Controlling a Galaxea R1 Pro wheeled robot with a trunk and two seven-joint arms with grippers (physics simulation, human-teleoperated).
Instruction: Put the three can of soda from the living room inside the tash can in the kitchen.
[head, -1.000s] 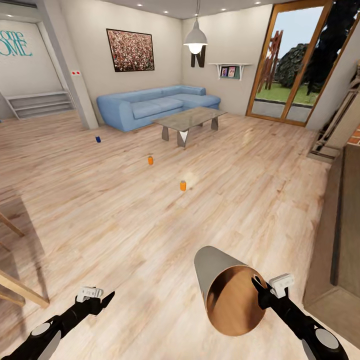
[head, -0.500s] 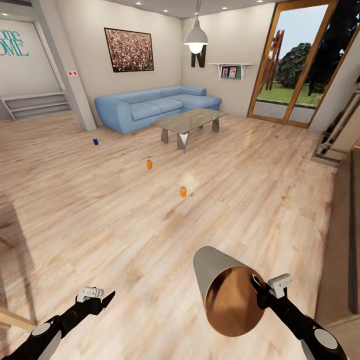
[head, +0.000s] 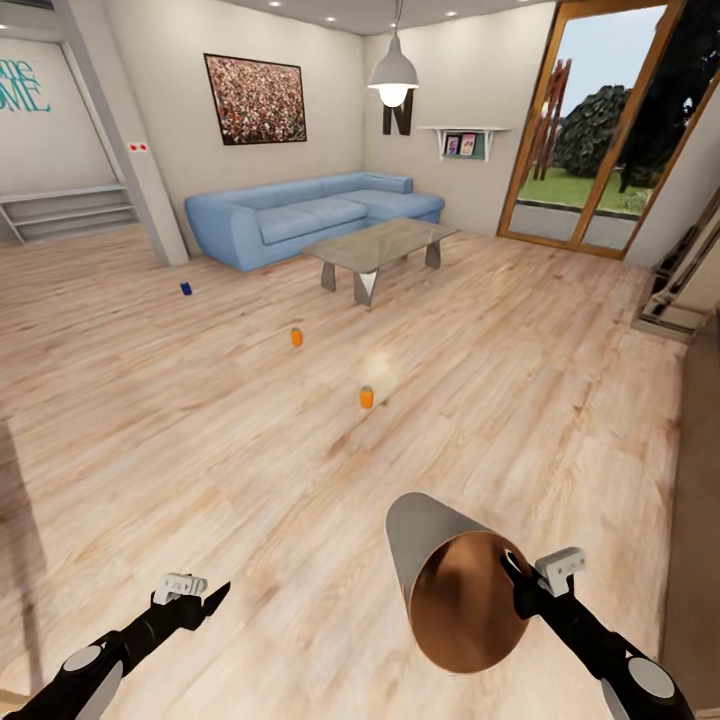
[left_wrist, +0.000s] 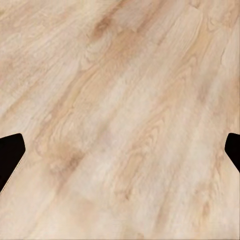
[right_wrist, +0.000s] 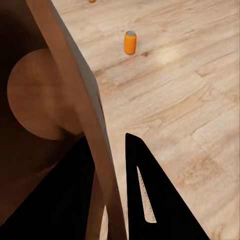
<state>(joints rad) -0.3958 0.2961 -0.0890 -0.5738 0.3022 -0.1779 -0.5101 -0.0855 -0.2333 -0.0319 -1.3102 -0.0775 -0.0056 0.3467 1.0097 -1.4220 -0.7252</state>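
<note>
- The living room spreads ahead over a wood floor, with the blue sofa and the glass-topped coffee table at its far side.
- The tash can hangs tipped in the air at the robot's right, its brown mouth towards the camera. Judging by that, it is being brought to the cans rather than the cans to it.
- The right hand is clamped on the bin's rim, one finger outside the wall and the other inside, which accounts for the tilt.
- The left hand hovers low over bare floor, its fingers spread wide and holding nothing, presumably free for picking.
- All three cans stand on the floor, well apart: the near orange can, the far orange can and the blue can nearest the sofa.
</note>
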